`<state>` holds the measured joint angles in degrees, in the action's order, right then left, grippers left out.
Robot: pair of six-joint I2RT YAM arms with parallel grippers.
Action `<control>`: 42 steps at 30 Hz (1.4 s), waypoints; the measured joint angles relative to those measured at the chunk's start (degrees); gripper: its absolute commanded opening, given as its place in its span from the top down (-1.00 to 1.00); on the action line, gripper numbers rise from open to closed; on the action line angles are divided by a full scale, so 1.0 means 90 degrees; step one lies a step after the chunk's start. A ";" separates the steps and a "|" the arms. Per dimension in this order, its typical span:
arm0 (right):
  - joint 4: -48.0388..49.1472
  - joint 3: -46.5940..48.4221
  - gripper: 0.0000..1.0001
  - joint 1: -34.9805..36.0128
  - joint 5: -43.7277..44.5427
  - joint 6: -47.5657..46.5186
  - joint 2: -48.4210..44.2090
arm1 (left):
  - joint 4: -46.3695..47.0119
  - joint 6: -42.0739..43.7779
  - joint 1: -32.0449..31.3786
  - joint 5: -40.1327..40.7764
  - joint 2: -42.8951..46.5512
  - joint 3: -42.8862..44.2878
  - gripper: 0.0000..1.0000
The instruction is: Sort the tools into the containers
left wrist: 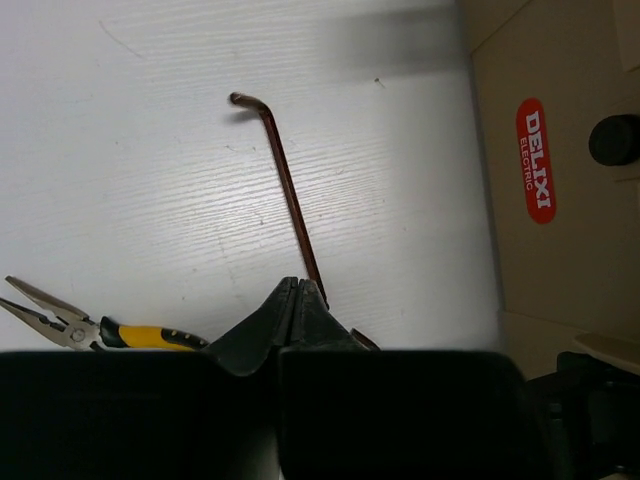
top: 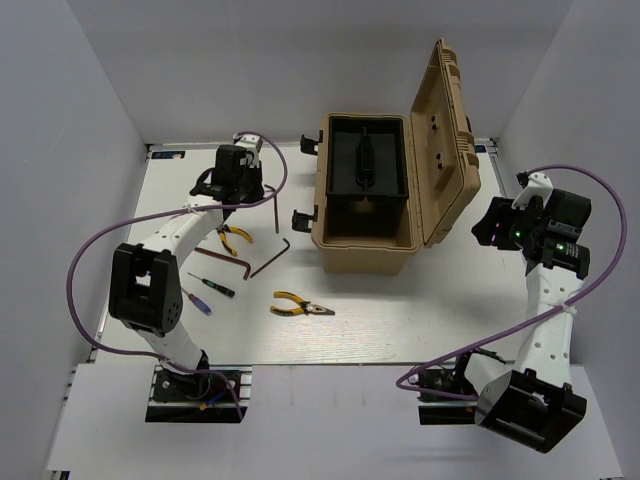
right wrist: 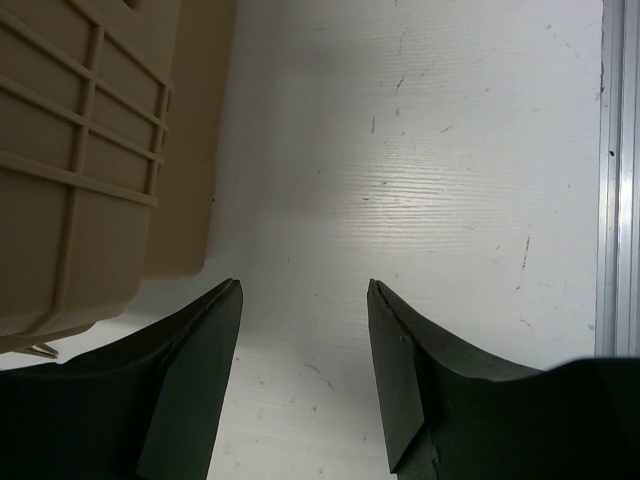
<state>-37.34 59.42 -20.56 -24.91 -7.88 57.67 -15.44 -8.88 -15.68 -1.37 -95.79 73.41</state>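
Note:
The tan toolbox (top: pixel 365 245) stands open at the middle, lid up to the right, black tray (top: pixel 366 165) inside. My left gripper (top: pixel 224 198) hovers left of it, shut with nothing seen between the jaws (left wrist: pixel 297 284). A dark hex key (left wrist: pixel 285 185) lies on the table and runs under my fingertips. Yellow-handled pliers (left wrist: pixel 140 335) lie at the lower left of the left wrist view; they show from above too (top: pixel 235 236). My right gripper (top: pixel 492 232) is open and empty (right wrist: pixel 305 290) over bare table right of the lid (right wrist: pixel 90 150).
More tools lie in front of the left arm: second pliers (top: pixel 300 307), a hex key (top: pixel 270 257), a green screwdriver (top: pixel 213 285), a blue one (top: pixel 198 302). The toolbox wall with a red label (left wrist: pixel 535 160) is close on the left gripper's right. A metal rail (right wrist: pixel 615 180) edges the table.

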 measured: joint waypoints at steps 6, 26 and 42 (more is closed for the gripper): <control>0.0002 -0.0010 -0.19 0.0000 -0.0046 0.0010 0.0000 | 0.0024 -0.0029 -0.0024 0.0007 -0.0240 0.0083 0.10; 0.0046 -0.0163 -0.19 0.0000 -0.0090 0.0049 0.0015 | -0.0194 -0.0476 -0.0282 0.0585 -0.2497 0.1037 0.02; 0.0129 -0.0238 -0.19 0.0000 -0.0087 0.0143 0.0019 | -0.0729 -0.0605 -0.0610 0.2086 -0.2999 0.1608 0.51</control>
<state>-36.18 57.28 -20.56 -25.69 -6.59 57.84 -22.00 -14.33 -21.17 17.41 -122.78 87.88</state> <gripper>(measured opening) 0.594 0.314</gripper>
